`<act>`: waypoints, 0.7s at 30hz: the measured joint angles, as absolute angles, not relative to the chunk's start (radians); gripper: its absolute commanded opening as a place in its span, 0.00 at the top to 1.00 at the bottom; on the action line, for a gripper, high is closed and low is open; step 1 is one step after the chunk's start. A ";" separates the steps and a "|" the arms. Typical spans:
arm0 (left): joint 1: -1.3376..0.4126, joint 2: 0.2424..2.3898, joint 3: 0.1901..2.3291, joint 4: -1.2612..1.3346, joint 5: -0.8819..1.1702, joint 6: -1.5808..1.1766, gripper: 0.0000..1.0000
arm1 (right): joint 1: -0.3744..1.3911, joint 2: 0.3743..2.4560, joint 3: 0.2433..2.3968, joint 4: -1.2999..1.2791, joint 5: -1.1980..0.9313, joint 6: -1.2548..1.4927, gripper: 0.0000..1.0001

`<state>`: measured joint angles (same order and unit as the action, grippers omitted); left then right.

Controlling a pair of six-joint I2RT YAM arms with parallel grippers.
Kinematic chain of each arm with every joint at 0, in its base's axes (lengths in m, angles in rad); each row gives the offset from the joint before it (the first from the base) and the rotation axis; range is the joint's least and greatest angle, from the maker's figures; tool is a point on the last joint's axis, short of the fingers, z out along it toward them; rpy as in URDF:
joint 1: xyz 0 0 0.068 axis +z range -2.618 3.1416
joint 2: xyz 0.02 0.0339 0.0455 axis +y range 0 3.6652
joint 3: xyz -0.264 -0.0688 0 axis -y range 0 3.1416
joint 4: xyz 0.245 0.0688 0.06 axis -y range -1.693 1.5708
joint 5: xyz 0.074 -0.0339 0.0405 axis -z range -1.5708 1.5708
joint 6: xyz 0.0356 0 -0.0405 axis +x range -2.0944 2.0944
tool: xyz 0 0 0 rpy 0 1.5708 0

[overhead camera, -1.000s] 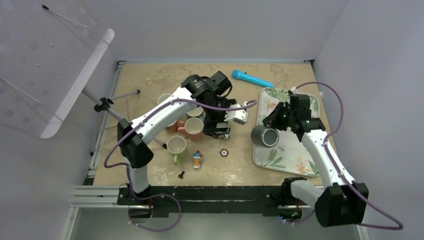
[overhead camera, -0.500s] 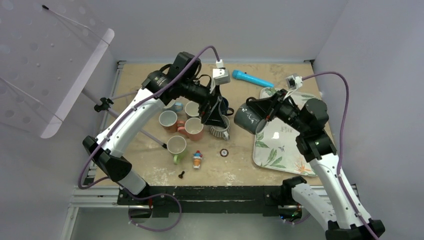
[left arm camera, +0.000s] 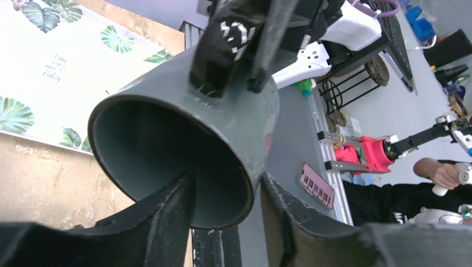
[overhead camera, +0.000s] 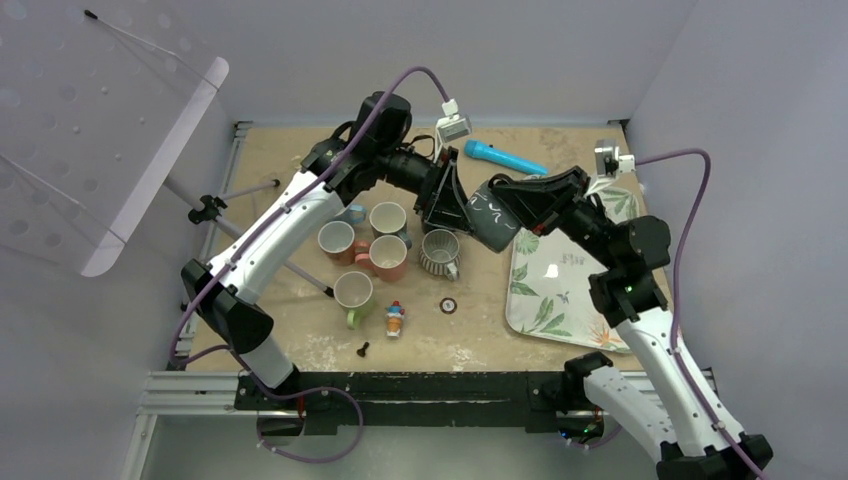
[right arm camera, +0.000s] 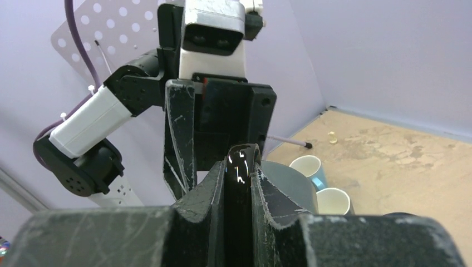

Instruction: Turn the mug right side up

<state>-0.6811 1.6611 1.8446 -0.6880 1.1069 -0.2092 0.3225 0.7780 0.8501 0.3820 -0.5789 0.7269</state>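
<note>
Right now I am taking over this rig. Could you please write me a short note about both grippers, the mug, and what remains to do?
Right gripper: shut on the handle of the grey mug, holding it in the air near the leaf tray.
Left gripper: open, one finger inside the mug and one outside. It does not look clamped.
Mug: tipped sideways, its opening toward the left gripper.
Done: mug lifted and presented for a handover.
Left: probably close the left gripper on the mug, release the right, turn the opening up, and set the mug down.
</note>
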 measured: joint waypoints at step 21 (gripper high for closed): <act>-0.860 1.667 1.869 -0.913 0.601 0.175 1.00 | 0.361 0.906 1.081 -0.073 -0.066 0.708 0.19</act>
<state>-0.8597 1.6672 1.8687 -0.9127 0.6006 0.1749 0.3607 0.9058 1.0805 -0.0731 -0.0658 0.7082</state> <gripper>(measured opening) 0.118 0.776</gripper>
